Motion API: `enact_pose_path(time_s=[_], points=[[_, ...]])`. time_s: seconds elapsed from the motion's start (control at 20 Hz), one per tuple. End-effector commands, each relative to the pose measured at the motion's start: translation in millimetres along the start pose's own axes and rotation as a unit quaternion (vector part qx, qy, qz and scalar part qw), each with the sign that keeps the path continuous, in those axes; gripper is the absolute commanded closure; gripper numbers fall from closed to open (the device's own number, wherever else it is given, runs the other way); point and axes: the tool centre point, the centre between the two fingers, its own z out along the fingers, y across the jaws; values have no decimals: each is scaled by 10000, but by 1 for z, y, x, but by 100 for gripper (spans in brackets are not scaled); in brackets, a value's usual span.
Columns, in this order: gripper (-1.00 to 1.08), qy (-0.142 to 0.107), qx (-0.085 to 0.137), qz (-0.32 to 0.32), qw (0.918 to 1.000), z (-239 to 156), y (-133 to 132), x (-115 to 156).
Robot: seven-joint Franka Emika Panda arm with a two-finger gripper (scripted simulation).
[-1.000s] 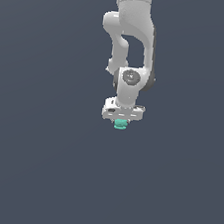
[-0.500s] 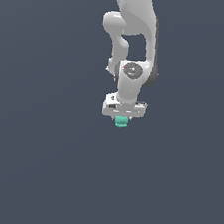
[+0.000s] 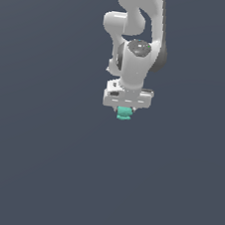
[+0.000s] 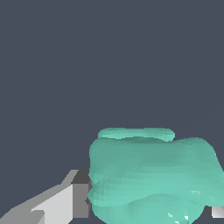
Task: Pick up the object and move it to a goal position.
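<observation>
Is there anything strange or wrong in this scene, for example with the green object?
Nothing stands out. The teal object sits between the fingers of the gripper, with one finger against its side. No damage shows.

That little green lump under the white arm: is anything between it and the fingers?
No. The green lump sits right between the fingers, touching the one in view, and nothing else shows around it in either view.

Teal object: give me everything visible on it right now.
The teal object is a small, rounded, lumpy item with ridged bands and a matte, uniform teal-green surface. It sits directly under the white gripper, narrower than the gripper body, with its lower part poking out below. In the wrist view it fills the space between the jaws, one finger against its side. Nothing else visibly touches it; the background is plain dark grey.
</observation>
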Motion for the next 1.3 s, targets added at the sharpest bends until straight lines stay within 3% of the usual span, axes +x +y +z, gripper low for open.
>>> enact_pose_path(time_s=[0.0,0.9,1.25], points=[[108,1,0,-1,10000,-26,0,2],[108,1,0,-1,10000,-209,2,25],[108,1,0,-1,10000,-264,2,35]])
